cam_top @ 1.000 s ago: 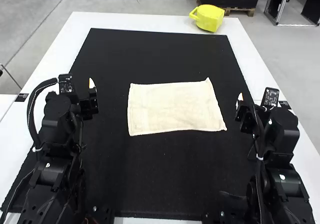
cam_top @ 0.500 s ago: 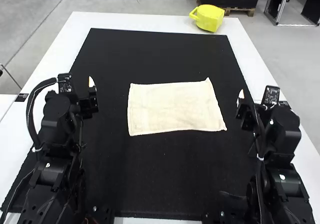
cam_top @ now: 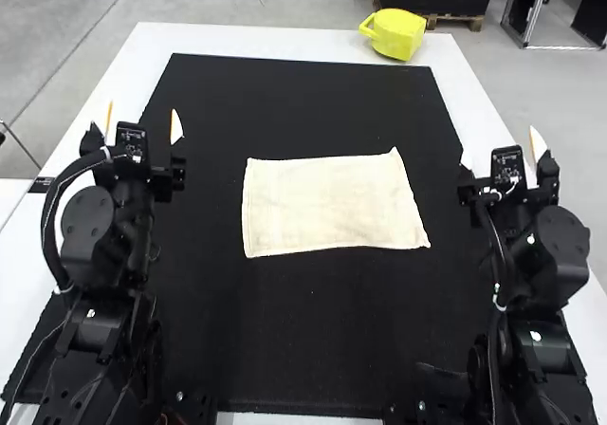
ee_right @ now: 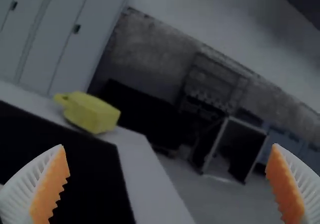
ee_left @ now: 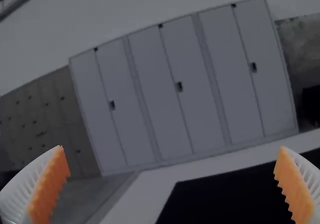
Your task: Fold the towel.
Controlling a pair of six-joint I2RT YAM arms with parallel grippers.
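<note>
Towel [cam_top: 332,205] lies spread flat and pale on the mat [cam_top: 313,349], between the 2 arms and well apart from either gripper. It makes a rough 4-sided shape, a little skewed, its far right corner drawn out to a small peak. Whether it is 1 layer or more, I cannot tell.

The left gripper [cam_top: 142,121] is off to the towel's left, its jaws wide apart with nothing between them; the right gripper [cam_top: 501,148] is off to the right, jaws likewise parted and bare.

The step in hand, I judge, is getting hold of the towel for a fold. With 2 arms, the 2 near corners look the handiest: bring each gripper in low from its own side, tips angled down, and pinch just inside the corner so the hem cannot slide out. Press lightly, since the cloth looks thin and could bunch if pushed along the mat. Close on both corners before lifting, then raise them level, keep mild tension, and carry the edge over to the far side. Because the sides slant, match the corners rather than trusting a straight path. Let go low, or the top layer may drift.
</note>
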